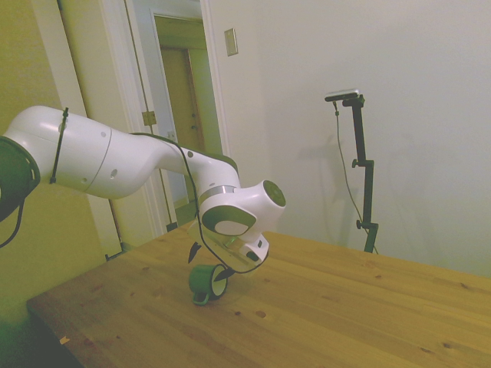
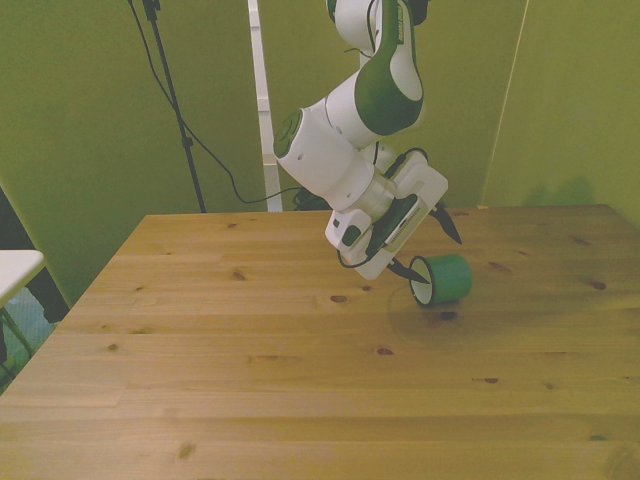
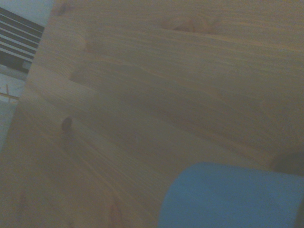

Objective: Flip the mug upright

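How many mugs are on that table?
1. The mug lies on its side on the table, toward the front view's right, its white mouth facing that view's left, with the open pincer at it. No others show.

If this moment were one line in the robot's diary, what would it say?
task: flip mug upright | mug: on its side on table, white inside facing front view's left | claw: open, fingers straddling mug | status: not upright yet

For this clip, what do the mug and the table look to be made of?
The mug, lying on its side: likely glazed ceramic or enamelled metal. It has a smooth, even teal-green outside and a white inside; the pictures cannot settle which. The table: solid wood planks, probably pine, with visible grain, dark knots and seams between boards, and a light satin finish.
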`<state>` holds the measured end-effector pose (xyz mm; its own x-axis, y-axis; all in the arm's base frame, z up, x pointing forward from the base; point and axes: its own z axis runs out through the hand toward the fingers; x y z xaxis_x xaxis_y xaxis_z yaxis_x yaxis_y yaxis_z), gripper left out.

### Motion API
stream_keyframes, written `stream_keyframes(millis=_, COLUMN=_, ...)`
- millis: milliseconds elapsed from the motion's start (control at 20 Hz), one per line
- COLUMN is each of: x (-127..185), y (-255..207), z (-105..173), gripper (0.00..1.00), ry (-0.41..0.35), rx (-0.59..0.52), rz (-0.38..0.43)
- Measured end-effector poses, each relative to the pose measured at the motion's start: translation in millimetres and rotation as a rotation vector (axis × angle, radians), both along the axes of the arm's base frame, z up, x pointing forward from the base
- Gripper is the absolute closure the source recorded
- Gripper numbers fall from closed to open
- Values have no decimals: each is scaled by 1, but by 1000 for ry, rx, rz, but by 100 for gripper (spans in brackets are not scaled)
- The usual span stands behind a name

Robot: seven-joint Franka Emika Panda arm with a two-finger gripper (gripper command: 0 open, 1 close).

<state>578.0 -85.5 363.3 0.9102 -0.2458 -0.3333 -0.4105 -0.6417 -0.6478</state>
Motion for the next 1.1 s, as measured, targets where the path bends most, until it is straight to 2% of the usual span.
stream_keyframes(millis=500, x=-1, y=18, z=-8, gripper=0, ry=37, rx=134, rz=15)
stream_keyframes(millis=550, x=-1, y=19, z=-9, gripper=100, ry=42, rx=140, rz=18)
stream_keyframes(millis=1100, x=-2, y=21, z=-19, gripper=100, ry=69, rx=171, rz=18)
